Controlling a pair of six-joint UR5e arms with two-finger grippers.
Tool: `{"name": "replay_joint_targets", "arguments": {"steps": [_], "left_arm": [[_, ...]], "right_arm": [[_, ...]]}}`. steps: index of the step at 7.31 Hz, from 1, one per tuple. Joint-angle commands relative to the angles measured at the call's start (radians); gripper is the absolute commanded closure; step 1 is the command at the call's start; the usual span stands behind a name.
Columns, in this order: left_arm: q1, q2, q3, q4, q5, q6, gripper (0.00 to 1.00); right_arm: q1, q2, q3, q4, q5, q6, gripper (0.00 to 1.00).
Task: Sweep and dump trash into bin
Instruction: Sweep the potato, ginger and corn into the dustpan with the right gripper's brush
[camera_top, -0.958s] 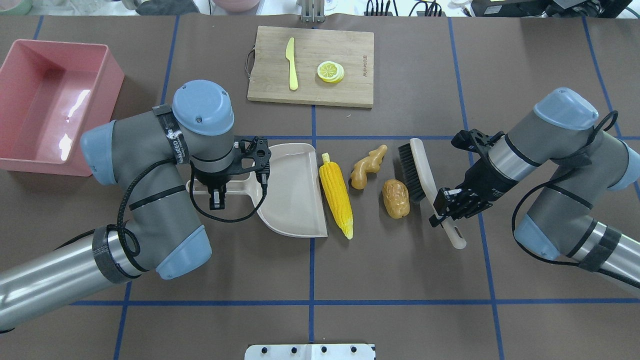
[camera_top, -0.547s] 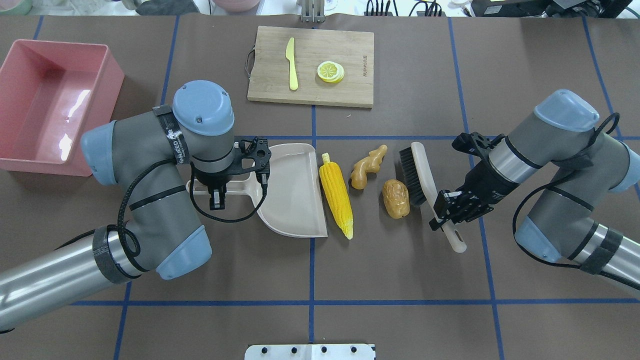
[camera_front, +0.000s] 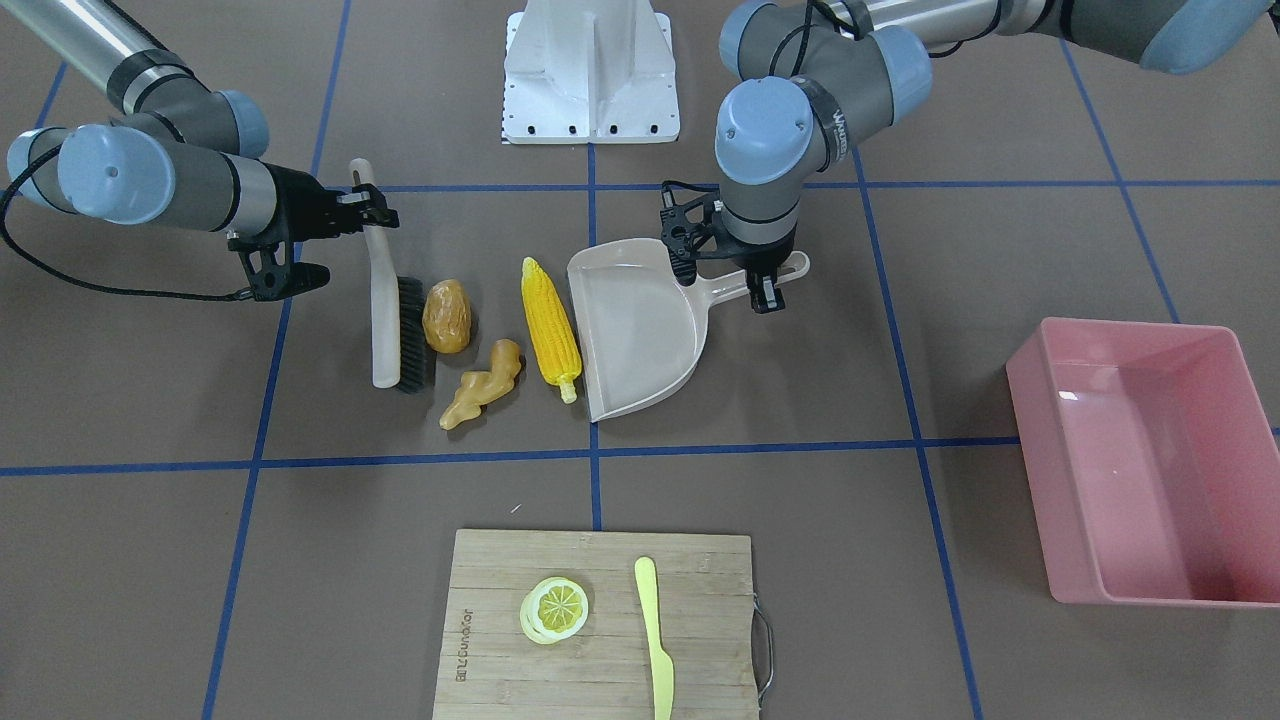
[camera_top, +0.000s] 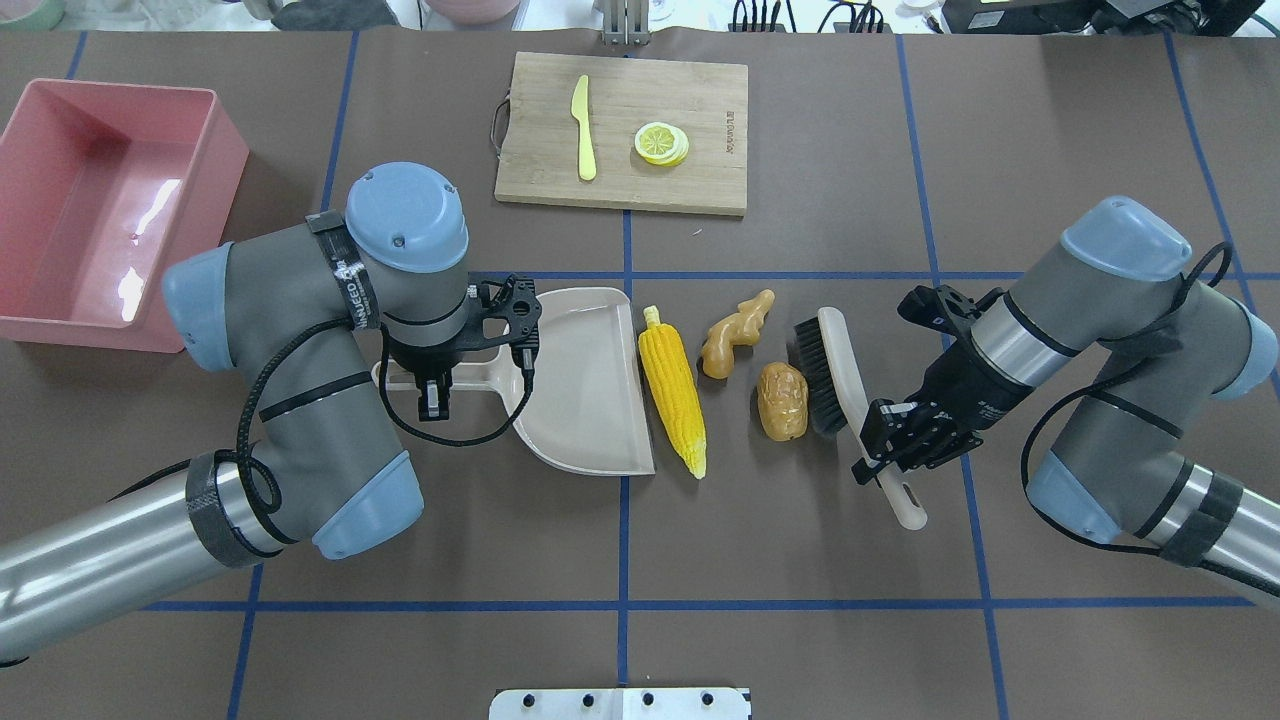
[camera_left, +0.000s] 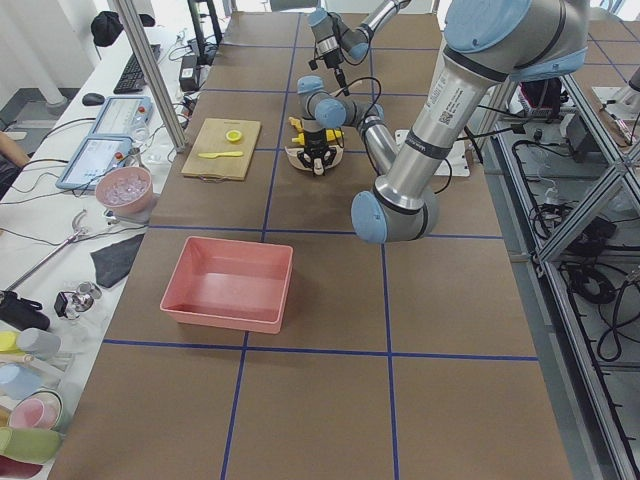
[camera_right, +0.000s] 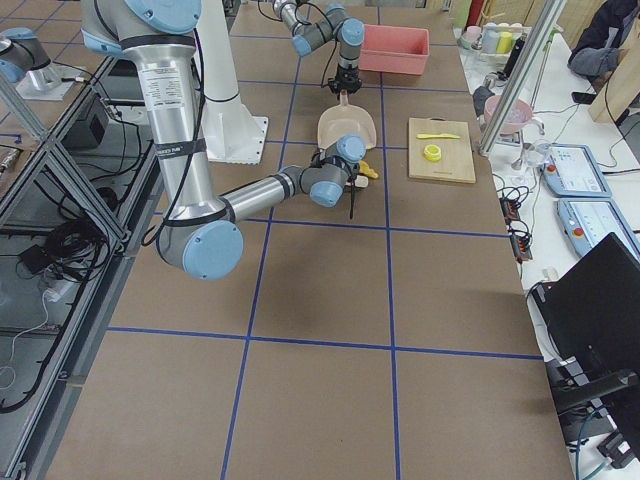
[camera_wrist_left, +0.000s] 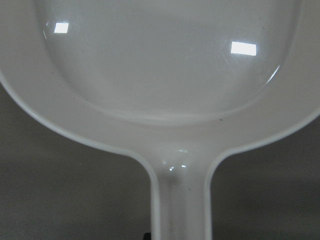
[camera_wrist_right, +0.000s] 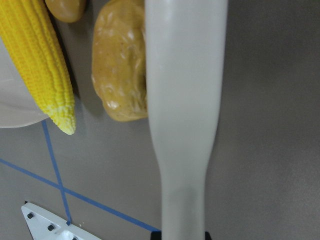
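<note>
The yellow corn cob (camera_top: 672, 400) lies beside the open lip of the beige dustpan (camera_top: 585, 380). The tan ginger root (camera_top: 735, 335) and the brown potato (camera_top: 782, 400) lie to its right. My right gripper (camera_top: 885, 455) is shut on the handle of a beige brush (camera_top: 845, 365), whose black bristles touch the potato. The right wrist view shows the brush handle (camera_wrist_right: 185, 125) over the potato (camera_wrist_right: 120, 80). My left gripper (camera_top: 432, 385) is shut on the dustpan handle (camera_wrist_left: 180, 200). The pink bin (camera_top: 232, 170) stands at the far left, with nothing in it.
A wooden cutting board (camera_top: 700, 180) at the back middle holds a pale yellow knife (camera_top: 583, 130) and a lemon slice (camera_top: 661, 143). The robot's white base plate (camera_top: 620, 703) is at the front edge. Blue tape lines cross the brown table.
My right gripper has moved the brush towards the front. The bristles have met the potato and pushed it slightly left. The left arm and dustpan have not moved.
</note>
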Motion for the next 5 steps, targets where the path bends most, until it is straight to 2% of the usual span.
{"name": "replay_joint_targets", "arguments": {"steps": [1,5], "left_arm": [[-0.001,0.000,0.000,0.000,0.000,0.001,1.00],[-0.001,0.000,0.000,0.000,0.000,0.003,1.00]], "right_arm": [[-0.044,0.002,-0.027,0.070,-0.032,0.040,1.00],[-0.074,0.117,-0.053,0.068,-0.058,0.142,1.00]]}}
